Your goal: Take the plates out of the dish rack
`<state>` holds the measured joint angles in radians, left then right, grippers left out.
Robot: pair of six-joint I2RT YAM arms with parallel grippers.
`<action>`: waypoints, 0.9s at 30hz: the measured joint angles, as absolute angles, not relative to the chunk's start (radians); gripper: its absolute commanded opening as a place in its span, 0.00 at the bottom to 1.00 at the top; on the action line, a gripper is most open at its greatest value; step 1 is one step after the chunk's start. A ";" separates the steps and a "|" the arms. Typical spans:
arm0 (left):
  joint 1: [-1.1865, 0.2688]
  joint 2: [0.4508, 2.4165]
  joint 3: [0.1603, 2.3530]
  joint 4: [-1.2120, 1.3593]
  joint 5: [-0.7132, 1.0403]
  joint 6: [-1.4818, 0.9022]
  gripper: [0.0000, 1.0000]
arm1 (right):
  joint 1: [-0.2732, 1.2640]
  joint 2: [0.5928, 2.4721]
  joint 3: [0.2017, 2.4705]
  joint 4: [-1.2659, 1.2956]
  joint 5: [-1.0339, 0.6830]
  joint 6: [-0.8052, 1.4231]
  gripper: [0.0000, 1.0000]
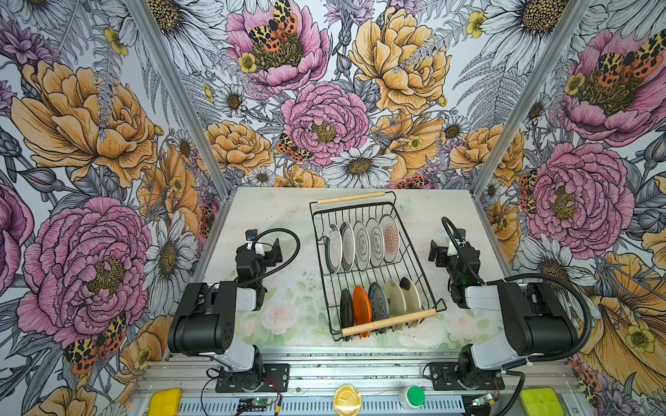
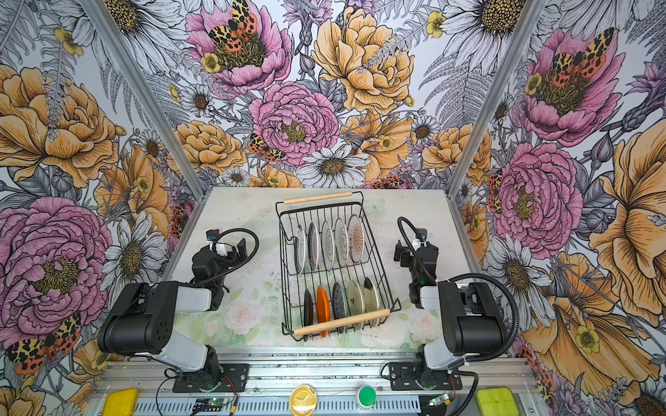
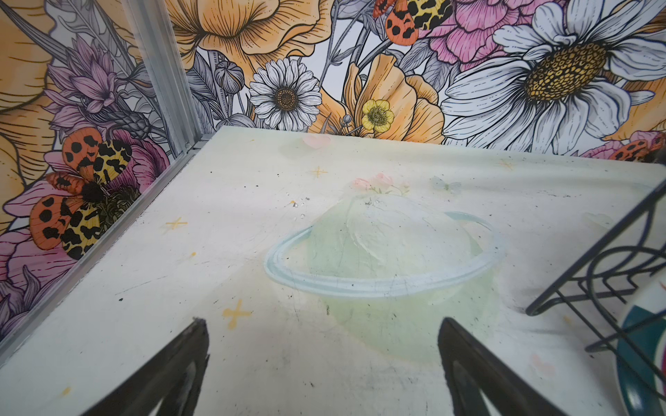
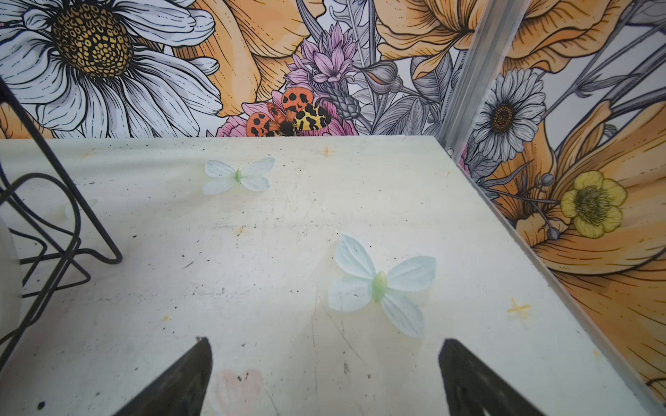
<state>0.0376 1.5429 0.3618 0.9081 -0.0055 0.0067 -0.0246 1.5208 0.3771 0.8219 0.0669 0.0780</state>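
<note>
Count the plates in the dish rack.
10. Five white-faced plates stand in the far row of the dish rack; five in the near row: black, orange, blue-patterned, cream, cream with black patch. Others may be hidden.

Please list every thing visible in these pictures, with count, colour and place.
dish rack: one, black wire, table centre.
wooden handles: two, light wood, rack's far and near ends.
far-row plates: five, white with prints or dark rims, upright.
near-row plates: five, black, orange, blue-patterned, two cream, upright.
table: one, pale, faded prints, under the rack.
green button: one, green, front rail.
yellowish pieces: three, front rail.
left claw: one, black, open and empty, left of rack.
right claw: one, black, open and empty, right of rack.
</note>
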 measured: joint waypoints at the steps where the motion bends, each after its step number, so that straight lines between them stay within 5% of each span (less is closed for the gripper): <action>1: 0.038 1.541 0.363 0.901 -0.006 0.007 0.99 | -0.025 1.518 0.377 0.821 0.074 0.080 0.99; 10: -0.007 1.404 0.438 0.695 -0.063 0.007 0.99 | -0.025 1.310 0.381 0.696 0.133 0.100 0.99; 27: -0.109 1.133 0.651 -0.015 -0.200 -0.189 0.99 | -0.025 0.957 0.636 -0.045 0.109 0.337 0.99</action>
